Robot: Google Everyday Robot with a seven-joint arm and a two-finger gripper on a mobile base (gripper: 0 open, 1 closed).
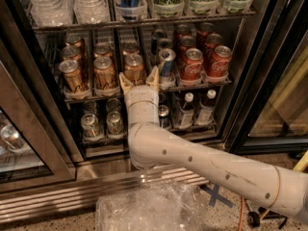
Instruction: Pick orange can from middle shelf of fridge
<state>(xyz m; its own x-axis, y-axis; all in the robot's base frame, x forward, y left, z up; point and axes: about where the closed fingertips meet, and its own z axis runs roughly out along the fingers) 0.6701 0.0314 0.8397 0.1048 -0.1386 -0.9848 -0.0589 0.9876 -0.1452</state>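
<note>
Claw (139,79) at the worktop's (202,84) front edge in the fridge (254,81), fingers spread either side of the third lane's front can (134,67); cola cans (192,64) to its right.
</note>
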